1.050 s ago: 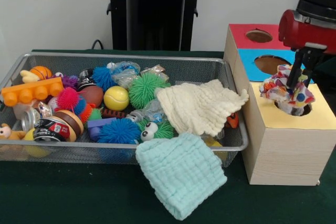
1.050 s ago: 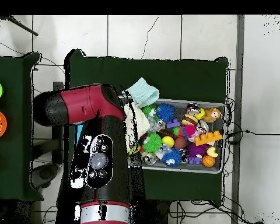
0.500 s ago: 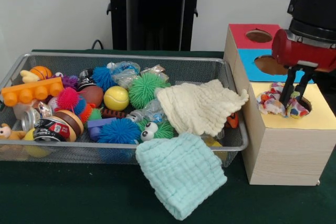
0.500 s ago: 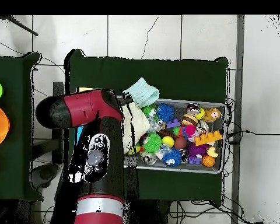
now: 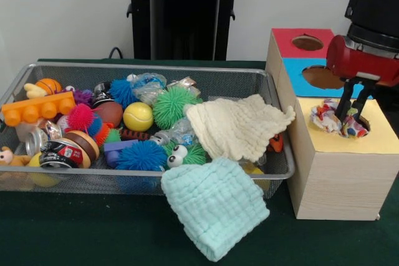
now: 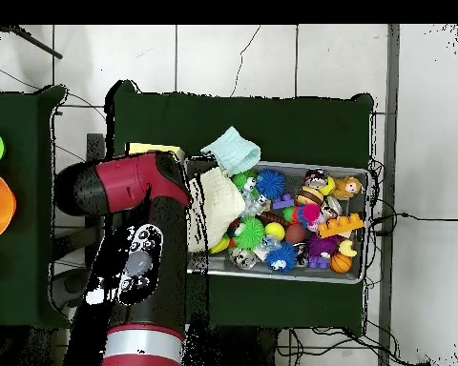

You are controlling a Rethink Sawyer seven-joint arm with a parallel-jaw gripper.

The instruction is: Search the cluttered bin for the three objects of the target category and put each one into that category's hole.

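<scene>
A robot arm's gripper [image 5: 351, 113] reaches straight down over a wooden sorting box [image 5: 340, 169], its two dark fingers closed and holding nothing. Directly beneath those fingers lies a crumpled patterned cloth [image 5: 333, 119], bunched over the hole in the box's yellow top section [image 5: 383, 135], partly sunk in but with much of it spilling onto the yellow surface on the side facing the bin. The cloth has no clear long axis; it is a rumpled heap. By my judgement the next move hinges on this: the cloth sits right under the claw, so pushing it down or letting it settle would finish this item. The box top shows three coloured sections: red [image 5: 290, 37] farthest back, blue [image 5: 299, 70] in the middle, yellow nearest the camera, each with one hole. Beside the box, touching or nearly so, stands a wire mesh bin [image 5: 143, 73]. Two more cloths remain there: a cream cloth [image 5: 234, 126] lying inside the bin at the end nearest the box, and a pale mint cloth [image 5: 215, 207] draped over the bin's front rim onto the green table [image 5: 81, 228]. The rest of the bin holds spiky balls, a yellow ball [image 5: 138, 116], an orange toy brick [image 5: 37, 109] and cans.
</scene>
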